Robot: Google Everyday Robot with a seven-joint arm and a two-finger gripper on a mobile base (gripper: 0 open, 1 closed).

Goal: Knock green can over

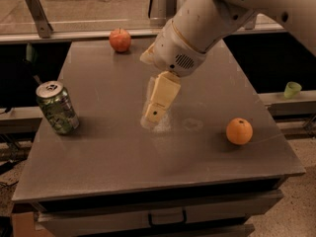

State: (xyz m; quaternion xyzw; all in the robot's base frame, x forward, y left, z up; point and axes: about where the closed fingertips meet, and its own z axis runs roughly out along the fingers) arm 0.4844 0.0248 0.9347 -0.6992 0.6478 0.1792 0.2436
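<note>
The green can stands upright near the left edge of the grey table, its silver top with pull tab facing up. My gripper hangs from the white arm over the middle of the table, pointing down, well above the surface. It is well to the right of the can, not touching it, and holds nothing that I can see.
An orange lies on the table's right side. A red apple sits at the back edge. A metal rail runs behind the table. A small green cup stands off the table at the right.
</note>
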